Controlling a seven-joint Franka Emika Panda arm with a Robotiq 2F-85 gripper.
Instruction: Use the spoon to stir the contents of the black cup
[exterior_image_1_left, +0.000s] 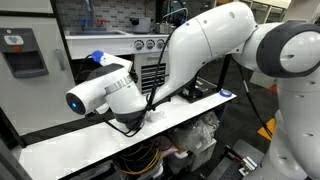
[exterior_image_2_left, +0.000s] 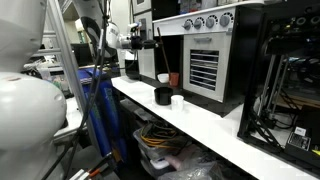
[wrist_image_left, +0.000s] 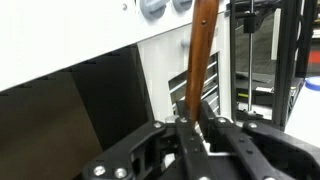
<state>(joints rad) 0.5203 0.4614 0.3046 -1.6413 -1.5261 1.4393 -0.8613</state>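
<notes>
In the wrist view my gripper (wrist_image_left: 197, 125) is shut on the spoon (wrist_image_left: 201, 55). Its brown wooden handle rises from between the jaws to the top of the picture, in front of the oven. In an exterior view the gripper (exterior_image_2_left: 150, 42) is held high above the counter with the spoon (exterior_image_2_left: 157, 62) hanging roughly upright from it. The black cup (exterior_image_2_left: 163, 95) stands on the white counter below, and the spoon's lower end is at the red cup behind it. The spoon's bowl cannot be made out. In an exterior view the arm (exterior_image_1_left: 200, 50) hides gripper, spoon and cup.
A white cup (exterior_image_2_left: 178, 100) sits right beside the black cup and a red cup (exterior_image_2_left: 174, 78) behind it. A white oven (exterior_image_2_left: 205, 55) with knobs stands at the back of the counter (exterior_image_2_left: 215, 128). A dark object (exterior_image_2_left: 131, 72) lies farther along.
</notes>
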